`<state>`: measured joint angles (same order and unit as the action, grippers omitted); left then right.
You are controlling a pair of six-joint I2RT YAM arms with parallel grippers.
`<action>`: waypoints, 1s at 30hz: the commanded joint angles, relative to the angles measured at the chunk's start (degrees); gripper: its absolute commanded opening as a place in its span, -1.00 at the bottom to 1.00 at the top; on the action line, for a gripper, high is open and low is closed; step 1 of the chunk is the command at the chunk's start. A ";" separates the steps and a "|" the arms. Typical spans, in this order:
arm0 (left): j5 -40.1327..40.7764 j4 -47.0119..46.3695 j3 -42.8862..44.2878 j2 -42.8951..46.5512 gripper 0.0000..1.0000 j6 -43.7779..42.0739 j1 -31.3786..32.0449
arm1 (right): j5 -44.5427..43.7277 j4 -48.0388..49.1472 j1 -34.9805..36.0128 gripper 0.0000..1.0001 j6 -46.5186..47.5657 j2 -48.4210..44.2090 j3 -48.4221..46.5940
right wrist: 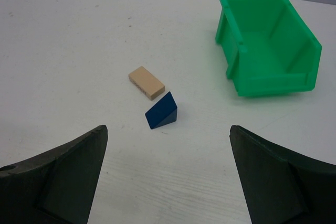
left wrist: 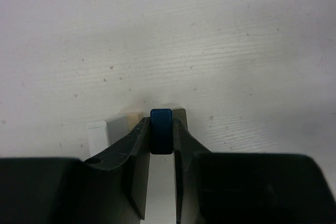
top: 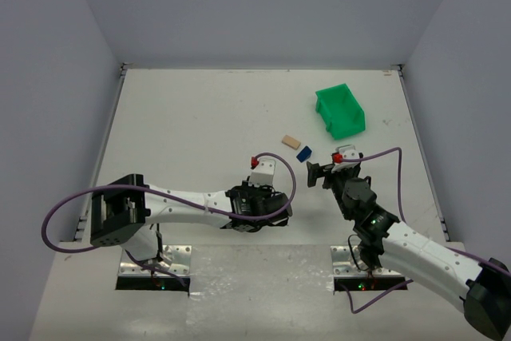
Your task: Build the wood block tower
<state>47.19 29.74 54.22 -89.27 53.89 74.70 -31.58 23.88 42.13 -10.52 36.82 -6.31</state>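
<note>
Left gripper (left wrist: 161, 129) is clamped on a small dark blue wooden block (left wrist: 161, 136), low over the white table (left wrist: 210, 35). The tower base, pale and tan wooden blocks (left wrist: 118, 127), is seen just left of the fingers. The blue block should be squared and seated before release. Right gripper (right wrist: 168, 132) is held wide apart above a tan wooden plank (right wrist: 146, 82) and a dark blue wooden wedge (right wrist: 161, 113).
</note>
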 commanded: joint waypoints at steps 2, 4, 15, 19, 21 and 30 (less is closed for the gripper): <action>1.85 -1.53 1.68 0.15 -0.93 0.25 0.54 | -1.73 2.22 -0.12 0.97 0.15 -0.34 -1.52; 1.69 -1.52 1.76 0.07 -0.92 0.34 0.54 | -1.73 2.31 -0.12 0.97 0.15 -0.26 -1.52; 1.90 -1.61 1.68 0.15 -0.92 1.04 0.54 | -1.91 2.27 -0.21 0.97 0.15 0.10 -1.60; 1.77 -1.51 2.13 -0.37 -0.92 0.79 0.54 | -2.08 2.22 -0.13 0.97 0.23 -0.34 -1.43; 1.69 -1.44 2.29 -0.37 -0.92 0.87 0.54 | -2.16 2.31 -0.21 0.97 0.23 -0.43 -1.43; 1.45 -1.44 2.39 -0.72 -0.92 1.57 0.54 | -2.12 2.22 -0.12 0.97 0.10 -0.57 -1.34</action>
<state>47.22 29.71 54.29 -89.51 54.43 74.70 -32.02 23.88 42.13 -10.52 36.89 -6.31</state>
